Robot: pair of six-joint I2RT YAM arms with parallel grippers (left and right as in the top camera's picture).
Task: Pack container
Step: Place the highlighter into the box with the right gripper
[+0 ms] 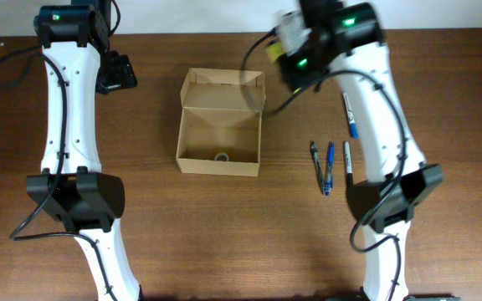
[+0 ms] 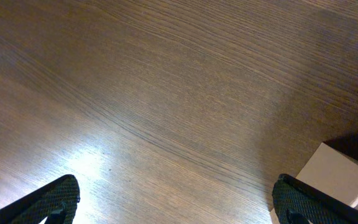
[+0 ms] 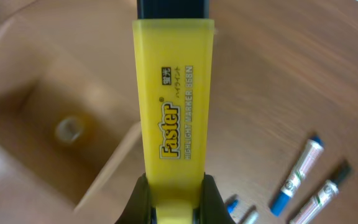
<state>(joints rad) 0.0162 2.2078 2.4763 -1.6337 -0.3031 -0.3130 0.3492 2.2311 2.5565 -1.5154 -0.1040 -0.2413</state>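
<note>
The container (image 1: 218, 166) sat at the centre of the overhead frame. It was plain tan cardboard, open, with its flap lid folded back toward the top edge. Wooden table (image 1: 166, 242) showed on every side of it, widest toward the bottom. A small round thing (image 1: 222, 156) inside was too blurred to identify. Over its upper right corner the right gripper (image 3: 174, 208), smeared overhead, clenched a yellow Faster highlighter (image 3: 174, 112). Four pens (image 1: 329, 167) lay to the right. At upper left the left gripper (image 2: 179, 205) was spread wide and grasped nothing.

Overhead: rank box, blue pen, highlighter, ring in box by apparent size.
1. Box
2. Blue pen
3. Ring
Highlighter: blurred and held nearer the camera, so not ranked against the pen; between box and ring.
</note>
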